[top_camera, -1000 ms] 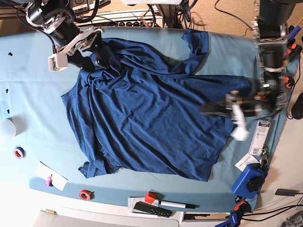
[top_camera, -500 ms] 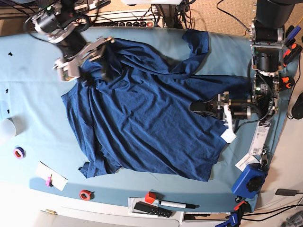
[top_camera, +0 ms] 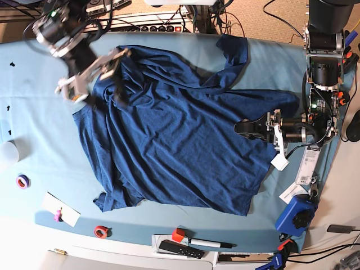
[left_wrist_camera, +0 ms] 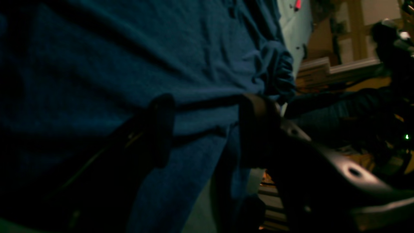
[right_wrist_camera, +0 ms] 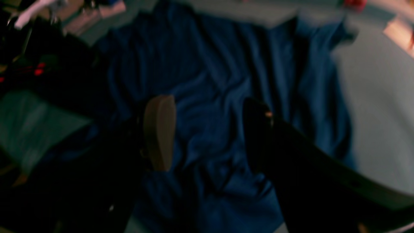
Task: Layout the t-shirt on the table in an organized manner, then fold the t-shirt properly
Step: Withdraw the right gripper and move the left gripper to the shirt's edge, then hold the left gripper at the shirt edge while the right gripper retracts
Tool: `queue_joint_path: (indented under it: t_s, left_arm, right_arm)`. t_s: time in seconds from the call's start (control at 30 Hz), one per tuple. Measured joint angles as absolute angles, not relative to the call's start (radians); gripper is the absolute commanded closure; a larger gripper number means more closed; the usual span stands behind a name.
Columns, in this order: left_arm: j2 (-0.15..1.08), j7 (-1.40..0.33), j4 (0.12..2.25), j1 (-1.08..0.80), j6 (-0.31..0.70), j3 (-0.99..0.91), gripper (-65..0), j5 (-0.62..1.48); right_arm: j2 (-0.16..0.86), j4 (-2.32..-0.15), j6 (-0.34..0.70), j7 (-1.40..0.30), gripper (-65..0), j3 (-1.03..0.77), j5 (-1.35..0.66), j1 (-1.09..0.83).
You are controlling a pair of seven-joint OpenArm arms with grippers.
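Beneath both gaping grippers, left gripper (top_camera: 245, 127) and right gripper (top_camera: 104, 79): wrinkled t-shirt (top_camera: 180, 140).

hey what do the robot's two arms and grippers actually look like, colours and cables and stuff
Both arms are mostly black and cylindrical with silver-grey joints and black cables. The right gripper has a white bracket behind its dark fingers, and one pad looks tan in its wrist view. The left gripper is black with a white tab, and orange-red fittings sit higher up the arm.
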State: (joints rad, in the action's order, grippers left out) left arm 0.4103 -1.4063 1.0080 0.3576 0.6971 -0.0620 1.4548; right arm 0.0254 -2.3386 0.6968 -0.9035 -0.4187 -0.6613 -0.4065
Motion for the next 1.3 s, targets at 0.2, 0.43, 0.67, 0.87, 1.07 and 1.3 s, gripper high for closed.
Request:
queue_joint_path:
  t_s: [0.2, 0.43, 0.67, 0.87, 1.07, 1.3]
  left_arm:
    - [0.408, -1.406, 1.008, 0.358, 0.697, -0.062, -33.0, 1.456]
    - [0.410, -1.406, 1.008, 0.358, 0.697, -0.062, -33.0, 1.456]
    - [0.410, -1.406, 1.009, 0.358, 0.697, -0.062, -33.0, 1.456]
    - [0.410, -1.406, 1.009, 0.358, 0.697, -0.062, -33.0, 1.456]
    - [0.410, -1.406, 1.009, 0.358, 0.697, -0.062, -33.0, 1.456]
    - [0.403, -1.406, 1.009, 0.358, 0.697, -0.062, -33.0, 1.456]
  right_arm:
    - [0.068, -2.339, 0.700, -0.890, -32.6, -0.445, -0.681, -0.335]
    - [0.171, -2.340, 0.700, -0.885, -32.5, -0.581, -0.833, -0.244]
    - [0.186, -2.342, 0.701, -0.885, -32.5, -0.702, -0.955, -0.168]
    - [0.186, -2.342, 0.700, -0.886, -32.6, -0.738, -0.982, -0.136]
    - [0.183, -2.342, 0.701, -0.921, -32.3, -0.738, -0.983, -0.150]
    - [0.180, -2.342, 0.700, -0.987, -26.9, -0.736, -0.994, -0.223]
